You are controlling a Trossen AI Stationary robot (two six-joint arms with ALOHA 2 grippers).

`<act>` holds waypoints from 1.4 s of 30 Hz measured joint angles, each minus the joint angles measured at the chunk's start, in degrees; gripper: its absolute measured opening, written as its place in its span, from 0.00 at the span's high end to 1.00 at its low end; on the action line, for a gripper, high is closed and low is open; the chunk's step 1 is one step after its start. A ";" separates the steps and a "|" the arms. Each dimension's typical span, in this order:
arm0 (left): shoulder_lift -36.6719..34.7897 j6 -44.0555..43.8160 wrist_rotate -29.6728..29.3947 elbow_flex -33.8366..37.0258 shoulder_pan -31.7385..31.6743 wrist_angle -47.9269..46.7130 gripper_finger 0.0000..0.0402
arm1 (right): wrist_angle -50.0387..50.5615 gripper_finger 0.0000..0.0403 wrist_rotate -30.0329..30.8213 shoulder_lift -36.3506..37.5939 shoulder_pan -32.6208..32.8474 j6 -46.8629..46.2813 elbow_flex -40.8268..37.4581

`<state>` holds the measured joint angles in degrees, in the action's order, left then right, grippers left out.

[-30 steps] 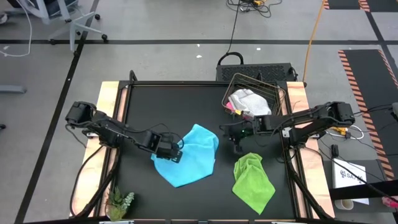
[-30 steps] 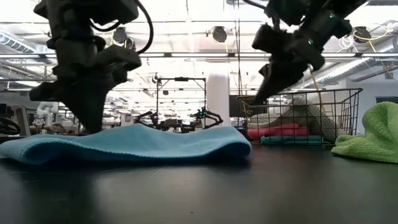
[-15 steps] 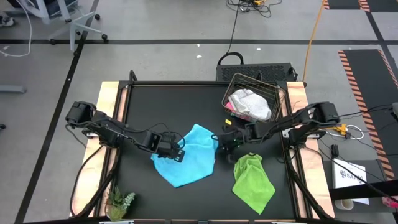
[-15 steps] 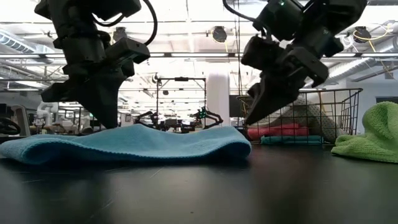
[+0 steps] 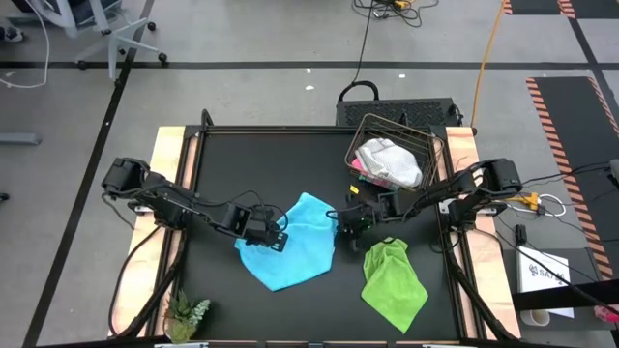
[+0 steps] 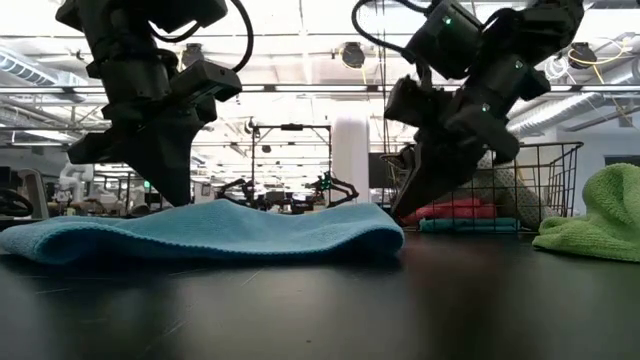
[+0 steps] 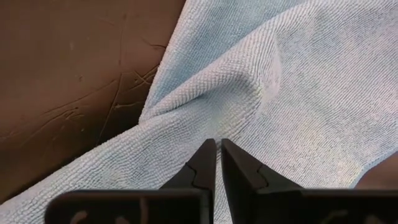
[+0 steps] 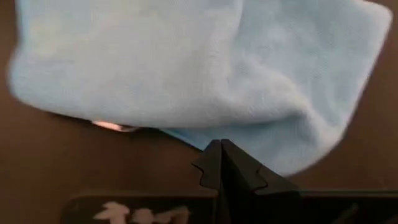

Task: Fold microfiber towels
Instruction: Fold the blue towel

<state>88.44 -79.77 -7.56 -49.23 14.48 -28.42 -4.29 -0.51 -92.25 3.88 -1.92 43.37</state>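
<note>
Compared with a second ago, the right hand is now found much closer to the light blue towel: it had hung near the wire basket, and it is now seen just at the towel's edge on the basket side. Its fingers are pressed fully together with nothing between them, as is shown in the right wrist view, where the closed tips are seen just in front of the towel's rim. The left hand is placed as before, at the towel's opposite edge, the side away from the basket. Its fingers are nearly closed, with only a thin slit between them, and they are set down against a raised ridge of the blue cloth; whether a pinch of cloth is actually held cannot be told.

The blue towel itself is unchanged. It is spread on the black counter beside the basket, lying as a rough diamond, with its long axis running from the corner nearest the basket to the corner farthest from it. Part of it is doubled over along the basket-side edge.

The lime green towel is left crumpled just beside the blue one. A white-grey towel is heaped in the basket.
</note>
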 joint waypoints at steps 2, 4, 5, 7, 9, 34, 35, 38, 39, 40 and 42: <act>0.00 0.00 -0.04 0.00 0.00 -0.07 0.94 | -1.91 1.00 0.66 -1.09 0.00 0.51 -0.03; -0.01 0.02 -0.04 0.00 0.00 -0.04 0.94 | -3.46 1.00 0.66 -2.53 -0.04 0.15 0.04; -0.02 -0.04 -0.04 0.00 0.00 -0.05 0.94 | -4.10 1.00 0.65 -3.40 -0.04 -0.21 0.04; -0.02 -0.02 -0.06 -0.02 0.00 -0.02 0.94 | -5.03 1.00 0.65 -5.17 -0.02 -0.32 0.04; -0.02 -0.07 -0.06 -0.02 0.00 -0.04 0.94 | -5.86 1.00 0.50 -6.46 -0.02 -0.45 0.05; -0.02 0.02 -0.01 -0.04 0.00 -1.43 0.94 | 21.01 1.00 0.37 13.03 -4.70 5.78 0.00; -0.02 0.02 -0.01 -0.04 0.00 -1.42 0.94 | 21.21 1.00 0.01 13.05 -4.36 5.14 0.00; -0.02 0.02 -0.01 -0.04 0.00 -1.42 0.94 | 21.79 1.00 -1.30 12.67 -2.78 3.67 0.00; -0.02 0.02 -0.04 -0.04 0.00 -1.42 0.94 | 21.77 1.00 -1.42 12.25 -2.11 3.49 0.00; -0.02 0.02 -0.04 -0.04 0.00 -1.42 0.94 | 21.77 1.00 -1.51 11.80 -1.42 3.36 0.00; -0.02 -0.02 -0.04 -0.04 0.00 -1.40 0.94 | 21.05 1.00 -1.49 10.61 -0.14 2.91 0.00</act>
<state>88.42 -79.79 -7.60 -49.28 14.48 -29.82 16.76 -2.00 -81.63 3.74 0.99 43.38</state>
